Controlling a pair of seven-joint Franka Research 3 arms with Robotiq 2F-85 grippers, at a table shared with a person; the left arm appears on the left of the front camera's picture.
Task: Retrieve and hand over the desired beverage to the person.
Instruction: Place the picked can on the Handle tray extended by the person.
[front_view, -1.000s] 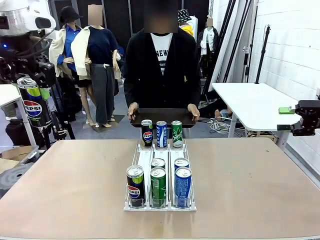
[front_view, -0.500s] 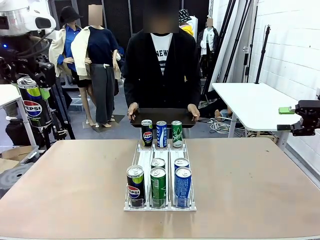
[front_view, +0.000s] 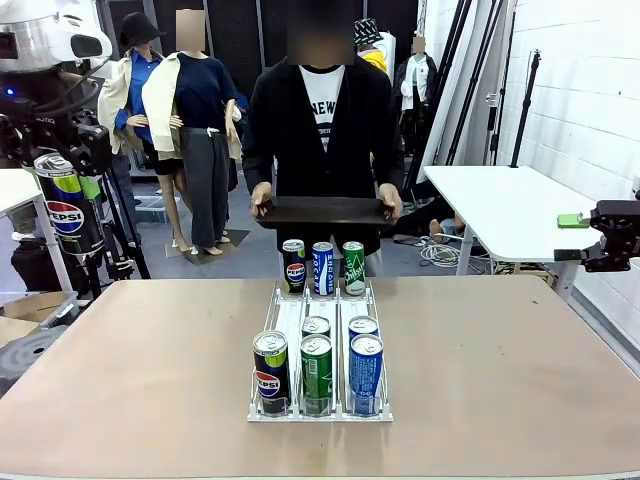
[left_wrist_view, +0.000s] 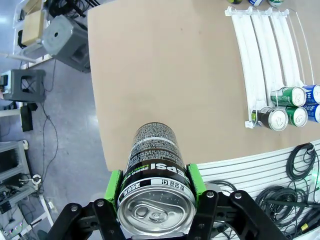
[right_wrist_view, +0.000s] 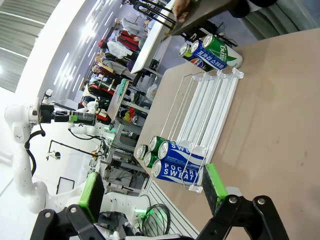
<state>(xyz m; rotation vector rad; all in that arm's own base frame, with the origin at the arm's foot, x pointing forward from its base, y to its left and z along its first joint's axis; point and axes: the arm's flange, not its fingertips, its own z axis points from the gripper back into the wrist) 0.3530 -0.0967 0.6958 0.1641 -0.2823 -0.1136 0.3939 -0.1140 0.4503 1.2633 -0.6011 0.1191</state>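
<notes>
Pepsi can | tan table: white rack, 8 cans | white wall

Three slim black Pepsi cans, three green cans, three blue cans — nine altogether. One clear three-lane plastic rack, one flat black tray, one person.

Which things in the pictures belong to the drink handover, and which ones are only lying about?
Belonging to the job: Pepsi can, gripped by the left gripper; the person; the black tray that the person holds.

Lying about: other cans in the rack; white side table; open right gripper.
</notes>
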